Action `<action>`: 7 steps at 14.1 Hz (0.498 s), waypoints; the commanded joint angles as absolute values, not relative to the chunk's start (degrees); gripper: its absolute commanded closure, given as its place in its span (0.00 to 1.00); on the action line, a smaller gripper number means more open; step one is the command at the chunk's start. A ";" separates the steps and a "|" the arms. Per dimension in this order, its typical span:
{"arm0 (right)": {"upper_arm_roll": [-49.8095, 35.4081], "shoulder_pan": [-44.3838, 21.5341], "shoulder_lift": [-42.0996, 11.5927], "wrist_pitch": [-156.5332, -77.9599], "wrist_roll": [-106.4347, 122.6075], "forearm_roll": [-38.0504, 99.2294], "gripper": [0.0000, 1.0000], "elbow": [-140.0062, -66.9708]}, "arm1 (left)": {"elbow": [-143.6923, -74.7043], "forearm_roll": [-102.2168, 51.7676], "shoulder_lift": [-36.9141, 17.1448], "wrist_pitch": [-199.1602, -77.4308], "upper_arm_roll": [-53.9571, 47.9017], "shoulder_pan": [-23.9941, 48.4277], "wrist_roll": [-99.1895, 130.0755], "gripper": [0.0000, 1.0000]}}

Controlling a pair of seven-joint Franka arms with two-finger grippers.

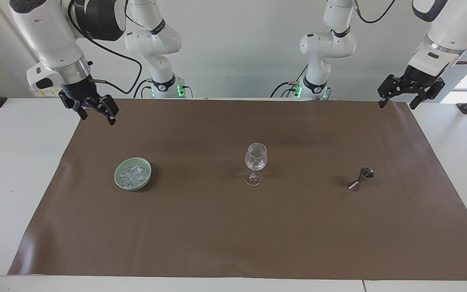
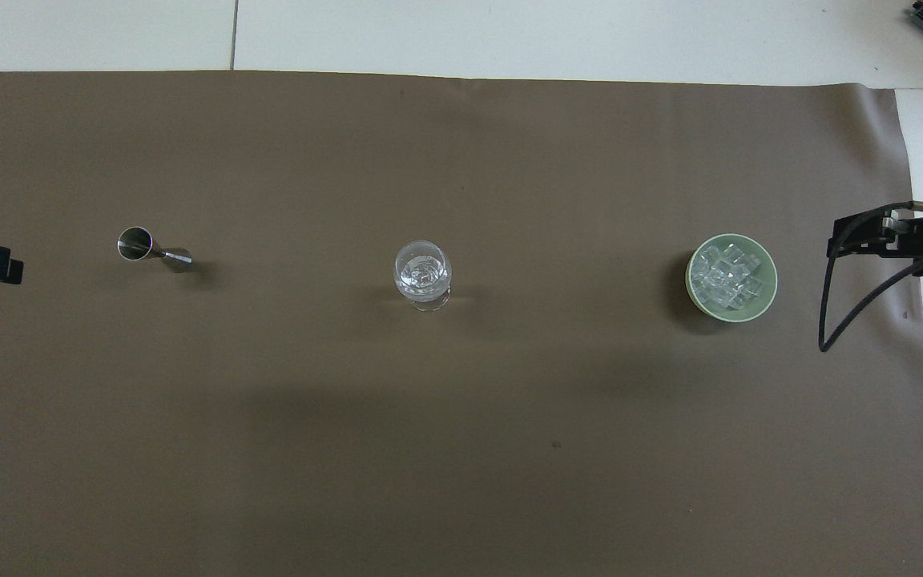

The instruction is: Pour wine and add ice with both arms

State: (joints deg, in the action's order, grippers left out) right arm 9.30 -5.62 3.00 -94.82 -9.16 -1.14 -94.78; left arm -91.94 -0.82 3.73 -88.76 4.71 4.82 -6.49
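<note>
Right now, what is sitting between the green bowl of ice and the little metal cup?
The wine glass stands alone between the bowl of ice and the metal measuring cup. The rest of the brown mat between them is bare, clearest in the overhead view.

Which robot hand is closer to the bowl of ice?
Right. The right gripper hangs up over the mat's edge near the green bowl; the left gripper is at the table's other end.
</note>
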 commanded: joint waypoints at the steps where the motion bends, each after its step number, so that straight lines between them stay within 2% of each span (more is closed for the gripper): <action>1: 8.70 -4.83 3.51 -93.87 -8.26 0.00 0.00 -93.95 | -93.16 0.00 4.57 -87.80 5.19 5.54 -6.86 0.00; 7: 8.53 -5.54 4.22 -93.96 -8.26 0.00 0.00 -95.27 | -93.69 0.00 5.01 -87.45 5.27 5.54 -6.77 0.00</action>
